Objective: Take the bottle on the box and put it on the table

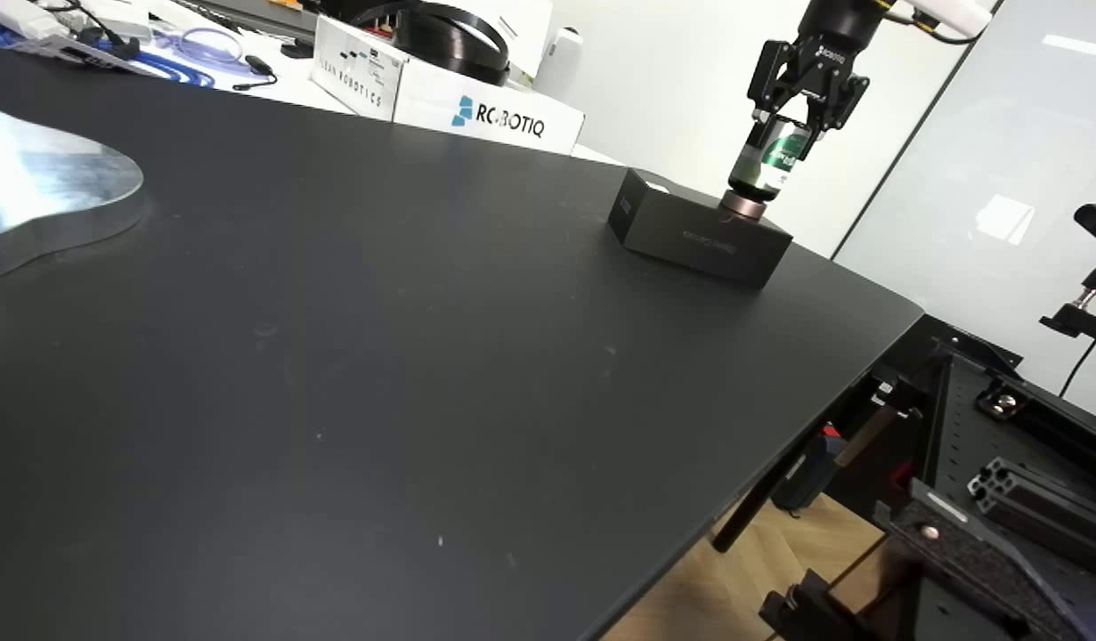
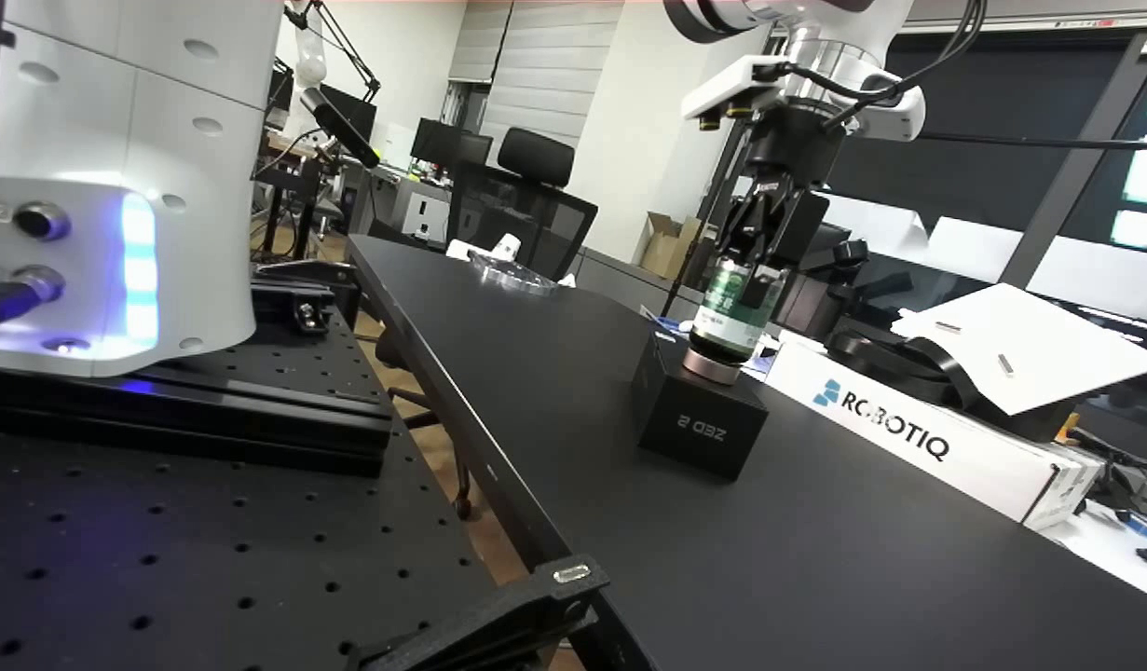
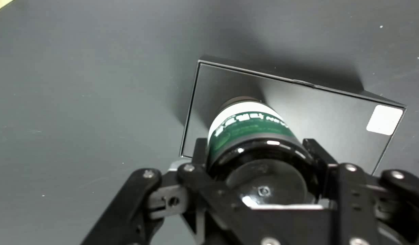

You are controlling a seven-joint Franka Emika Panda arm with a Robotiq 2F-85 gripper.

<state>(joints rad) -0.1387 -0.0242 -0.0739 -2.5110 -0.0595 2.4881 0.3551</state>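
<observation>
The bottle (image 1: 783, 153) stands upside down on its copper-coloured cap on the black box (image 1: 703, 239). It has a dark body with a green and white label and also shows in an exterior view (image 2: 733, 308). In the wrist view the bottle (image 3: 252, 124) is seen from its dark base, near one end of the box (image 3: 332, 122). My gripper (image 3: 255, 149) points down over it, with a finger against each side; it looks shut on the bottle. The cap appears to touch the box top. The box rests on the black table (image 1: 378, 356).
A white Robotiq box (image 1: 490, 111) with black items on it stands beside the table, and shows in an exterior view (image 2: 908, 433). A shiny flat clear object (image 1: 49, 178) lies on the table. The table's edge (image 2: 498, 447) runs beside the robot's base (image 2: 116, 186).
</observation>
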